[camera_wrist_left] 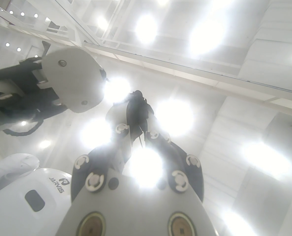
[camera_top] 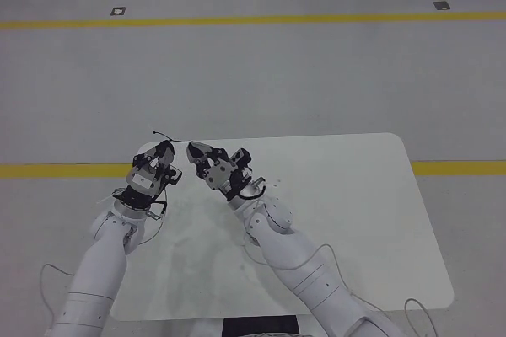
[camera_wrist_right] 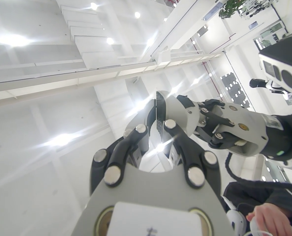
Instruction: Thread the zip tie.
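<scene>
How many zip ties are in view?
1. The zip tie, a thin black strand, runs between the left gripper and right gripper, by the table's far left corner. Another could hide behind the arms.

White table on grey floor crossed by yellow lines; bright ceiling lights overhead.

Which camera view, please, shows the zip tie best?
The top view: the zip tie stands out as a thin black line against the pale floor. The left wrist view gives a dark strand in glare; the right wrist view, at most a sliver.
</scene>
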`<state>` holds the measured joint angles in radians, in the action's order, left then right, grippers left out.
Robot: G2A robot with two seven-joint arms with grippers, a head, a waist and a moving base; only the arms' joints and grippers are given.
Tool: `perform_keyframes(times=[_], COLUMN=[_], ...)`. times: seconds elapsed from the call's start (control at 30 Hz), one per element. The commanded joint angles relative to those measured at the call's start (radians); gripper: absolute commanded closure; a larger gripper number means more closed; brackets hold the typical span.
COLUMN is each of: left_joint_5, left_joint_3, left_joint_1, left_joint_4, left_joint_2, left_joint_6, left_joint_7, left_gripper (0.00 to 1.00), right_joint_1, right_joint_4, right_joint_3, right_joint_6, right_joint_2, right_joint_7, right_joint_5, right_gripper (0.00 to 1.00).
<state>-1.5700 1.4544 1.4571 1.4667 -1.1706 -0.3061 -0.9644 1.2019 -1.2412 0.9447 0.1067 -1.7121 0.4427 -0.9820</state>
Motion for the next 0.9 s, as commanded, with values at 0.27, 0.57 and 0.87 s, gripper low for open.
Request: perform_keyframes(times=[0.27,0.57,0.87], left_joint_5=[0.0,0.0,0.0], left_joint_3=[0.0,0.0,0.0], left_joint_1=[0.0,0.0,0.0], left_joint_4=[0.0,0.0,0.0], left_joint_2=[0.0,0.0,0.0], left_joint_6=[0.0,0.0,0.0], left_joint_7=[0.0,0.0,0.0], left_gripper=[1.0,1.0,1.0], right_joint_1=[0.02,0.039,0.057], right_joint_4=[-0.018,-0.037,-0.056], right_joint_3=[0.017,0.035,0.046], right_joint_6=[0.004,0.008,0.015], right_joint_2=[0.004,0.009,0.014], right_joint_7=[-0.037,-0.069,-0.104], right_joint_5=[0.013,0.031,0.053], right_gripper=[1.0,1.0,1.0])
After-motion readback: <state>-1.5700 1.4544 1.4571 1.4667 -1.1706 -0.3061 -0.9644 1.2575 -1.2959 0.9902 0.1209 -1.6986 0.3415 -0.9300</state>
